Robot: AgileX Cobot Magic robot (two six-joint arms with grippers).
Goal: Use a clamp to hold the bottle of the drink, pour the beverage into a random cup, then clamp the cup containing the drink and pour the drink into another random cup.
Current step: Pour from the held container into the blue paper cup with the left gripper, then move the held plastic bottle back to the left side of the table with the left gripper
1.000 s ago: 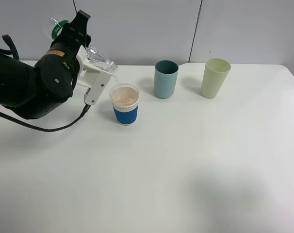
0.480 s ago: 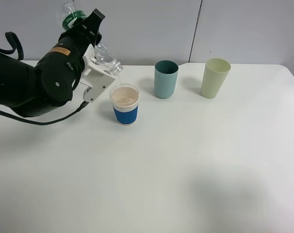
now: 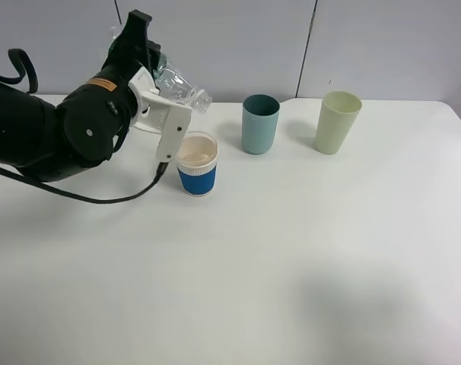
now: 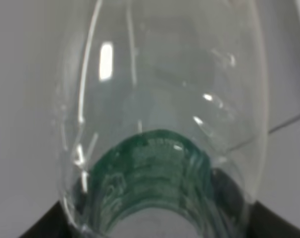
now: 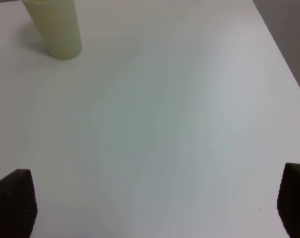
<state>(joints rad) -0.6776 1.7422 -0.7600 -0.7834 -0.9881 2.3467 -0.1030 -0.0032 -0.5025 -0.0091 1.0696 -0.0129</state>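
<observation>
My left gripper [image 3: 157,85] is shut on the clear bottle [image 3: 179,82], held tilted in the air with its neck pointing right, just above and behind the blue-sleeved cup [image 3: 196,164]. No stream leaves the neck. In the left wrist view the bottle [image 4: 160,99] fills the frame, its green label [image 4: 155,173] near the camera. The cup stands upright with a beige inside. The teal cup [image 3: 260,124] stands to its right. My right gripper [image 5: 152,203] is open over bare table and is outside the exterior view.
A pale green tumbler [image 3: 338,122] stands right of the teal cup and also appears in the right wrist view [image 5: 53,27]. The white table [image 3: 291,251] ends at a right edge [image 5: 281,54]. A grey wall runs behind.
A second ago a thin stream ran from the bottle into the blue-sleeved cup. The left arm has since moved right and turned, the neck swung rightwards, and the stream has stopped. The cups have not moved.
</observation>
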